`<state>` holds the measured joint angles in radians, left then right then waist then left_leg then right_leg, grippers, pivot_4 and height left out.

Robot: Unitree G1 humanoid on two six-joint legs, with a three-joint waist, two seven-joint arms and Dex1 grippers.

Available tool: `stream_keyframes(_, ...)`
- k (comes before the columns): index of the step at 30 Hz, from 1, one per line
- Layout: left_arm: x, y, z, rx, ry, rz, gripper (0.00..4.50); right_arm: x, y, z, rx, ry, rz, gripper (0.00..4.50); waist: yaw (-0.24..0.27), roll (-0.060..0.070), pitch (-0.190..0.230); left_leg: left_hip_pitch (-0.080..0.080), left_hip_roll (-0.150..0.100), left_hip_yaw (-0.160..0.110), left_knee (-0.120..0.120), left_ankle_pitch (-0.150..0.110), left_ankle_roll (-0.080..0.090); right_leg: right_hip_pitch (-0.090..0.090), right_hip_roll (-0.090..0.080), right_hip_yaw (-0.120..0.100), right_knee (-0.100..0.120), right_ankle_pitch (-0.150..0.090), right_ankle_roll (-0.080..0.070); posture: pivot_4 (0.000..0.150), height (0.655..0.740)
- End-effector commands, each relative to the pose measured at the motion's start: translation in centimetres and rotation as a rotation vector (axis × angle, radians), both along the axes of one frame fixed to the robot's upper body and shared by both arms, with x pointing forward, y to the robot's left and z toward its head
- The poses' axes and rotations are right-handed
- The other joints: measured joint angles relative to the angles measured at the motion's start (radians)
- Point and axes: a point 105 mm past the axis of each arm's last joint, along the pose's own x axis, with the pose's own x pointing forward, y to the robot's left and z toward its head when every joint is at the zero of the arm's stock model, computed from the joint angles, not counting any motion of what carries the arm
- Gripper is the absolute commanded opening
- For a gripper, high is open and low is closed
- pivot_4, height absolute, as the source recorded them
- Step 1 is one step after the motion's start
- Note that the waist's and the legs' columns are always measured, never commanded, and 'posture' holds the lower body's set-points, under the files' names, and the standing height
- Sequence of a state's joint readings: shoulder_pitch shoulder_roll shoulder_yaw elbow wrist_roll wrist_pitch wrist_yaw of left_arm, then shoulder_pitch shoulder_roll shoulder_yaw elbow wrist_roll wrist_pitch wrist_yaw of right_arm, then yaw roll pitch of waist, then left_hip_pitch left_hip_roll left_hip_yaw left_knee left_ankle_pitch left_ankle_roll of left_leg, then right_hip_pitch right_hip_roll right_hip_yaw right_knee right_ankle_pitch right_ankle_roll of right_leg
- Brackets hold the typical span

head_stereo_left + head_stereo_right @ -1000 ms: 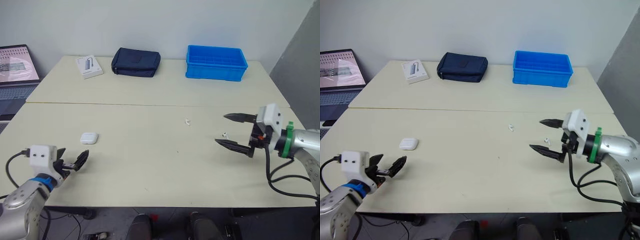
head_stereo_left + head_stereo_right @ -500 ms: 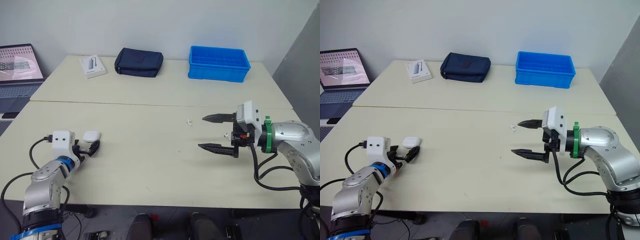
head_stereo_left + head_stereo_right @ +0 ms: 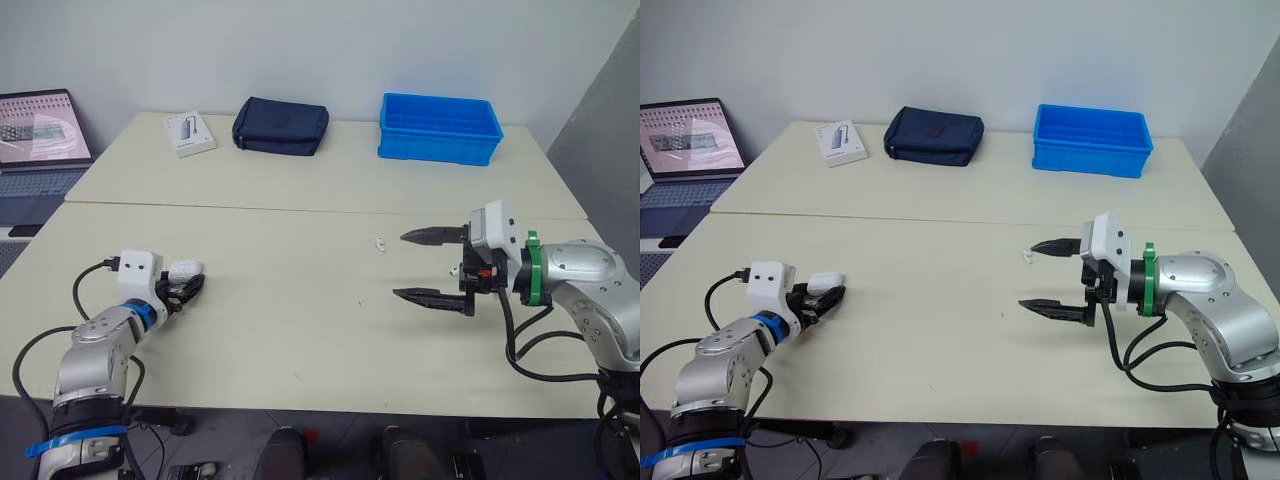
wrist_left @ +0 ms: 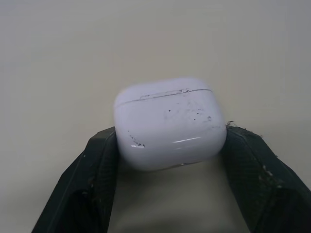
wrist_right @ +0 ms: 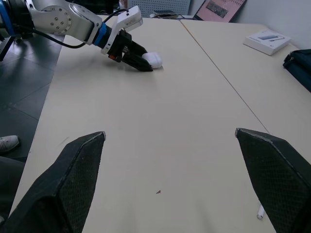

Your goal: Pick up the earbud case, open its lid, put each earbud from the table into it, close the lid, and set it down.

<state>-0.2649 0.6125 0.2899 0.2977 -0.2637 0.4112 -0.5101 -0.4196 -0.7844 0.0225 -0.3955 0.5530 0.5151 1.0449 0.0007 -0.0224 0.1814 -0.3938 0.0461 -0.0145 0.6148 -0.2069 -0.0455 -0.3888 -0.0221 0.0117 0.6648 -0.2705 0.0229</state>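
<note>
The white earbud case [image 4: 170, 124] lies on the table at the near left, lid closed. My left gripper [image 3: 186, 287] is shut on the earbud case, one black finger [image 4: 99, 160] pressing each side. One white earbud [image 3: 379, 242] lies near the table's middle. A second earbud [image 3: 453, 271] lies just behind my right gripper [image 3: 400, 265], which hovers wide open above the table, holding nothing and pointing left. The right wrist view shows the case [image 5: 154, 59] in the left gripper far across the table, and an earbud [image 5: 260, 211].
At the back of the far table stand a blue bin [image 3: 439, 128], a dark pouch [image 3: 281, 125] and a white box [image 3: 189, 133]. An open laptop [image 3: 40, 140] sits at the far left. A seam [image 3: 300, 208] joins the two tables.
My left gripper has moved forward to the case and closed its fingers around it. My right gripper swung left toward the table's middle, then held still. The camera view has shifted a little.
</note>
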Motion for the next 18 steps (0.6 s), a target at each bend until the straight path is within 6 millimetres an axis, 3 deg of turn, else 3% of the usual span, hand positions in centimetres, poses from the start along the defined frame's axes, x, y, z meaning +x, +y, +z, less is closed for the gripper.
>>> stream_keyframes(1,-0.6,0.8,-2.3,0.044,0.092,0.011,2.75,-0.7,0.1,1.1,0.002,-0.053,0.014,4.50,-0.001,0.001,0.000,0.000,0.000,0.000,0.000,0.000,0.000,0.000,0.000,0.000,0.000,0.000,0.000,0.150,0.7376)
stream_keyframes(5,-0.8,-0.1,-2.4,0.090,0.092,-0.097,2.75,-0.9,-0.3,0.9,-0.006,-0.046,-0.011,4.50,-0.001,0.001,-0.001,0.002,0.000,0.001,0.000,0.000,0.000,0.000,0.000,0.001,0.000,0.001,-0.001,0.150,0.7376)
stream_keyframes(13,-2.4,-8.0,-1.3,0.080,-0.010,-0.545,2.75,-1.5,-0.4,0.5,0.003,0.020,-0.058,4.50,0.007,0.001,-0.001,-0.002,-0.001,0.003,-0.001,0.000,0.000,-0.001,-0.002,0.002,-0.004,0.001,-0.001,0.150,0.7376)
stream_keyframes(18,-3.9,-13.8,1.4,-0.058,-0.165,-0.782,2.75,-1.1,0.1,-0.5,0.021,0.111,-0.134,4.50,0.006,-0.002,0.001,-0.004,-0.001,0.004,0.000,0.000,0.000,-0.002,-0.003,0.003,-0.006,0.001,0.002,0.150,0.7376)
